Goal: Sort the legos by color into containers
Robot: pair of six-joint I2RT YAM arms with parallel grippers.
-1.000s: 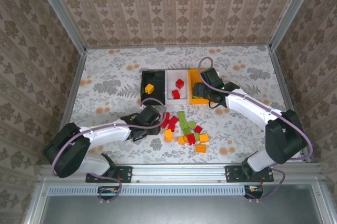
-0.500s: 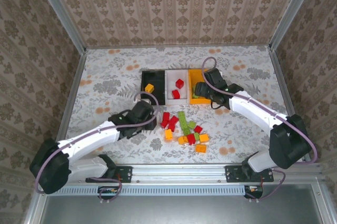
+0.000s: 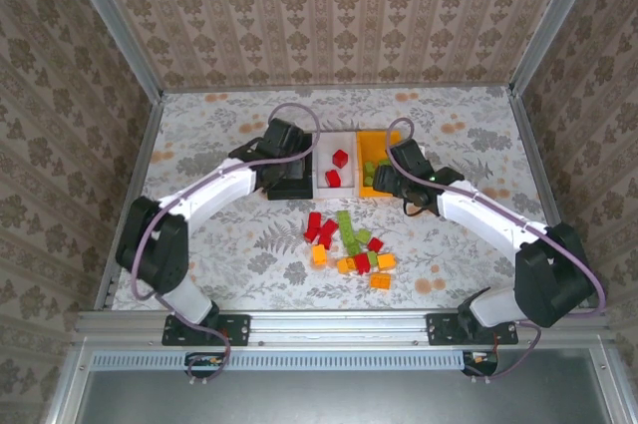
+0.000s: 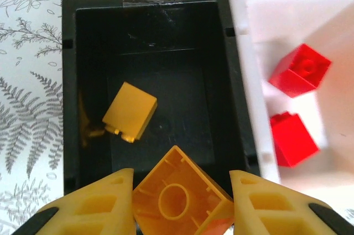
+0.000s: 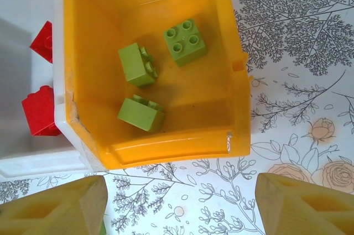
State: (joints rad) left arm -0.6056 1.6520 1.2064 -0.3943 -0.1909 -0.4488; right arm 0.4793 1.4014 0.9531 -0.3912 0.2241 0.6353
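Three green legos (image 5: 185,42) in orange bin (image 5: 166,149).

Flower-patterned table (image 3: 199,160), and three bins sit on it in a row around the middle, side against side: black bin (image 4: 69,80) left, white bin (image 3: 351,181) centre, orange bin (image 5: 221,36) right. Just near of them, loose legos (image 3: 349,244) lie scattered: red bricks (image 3: 319,227) left, green bricks (image 3: 347,229) centre, orange bricks (image 3: 381,280) nearest.
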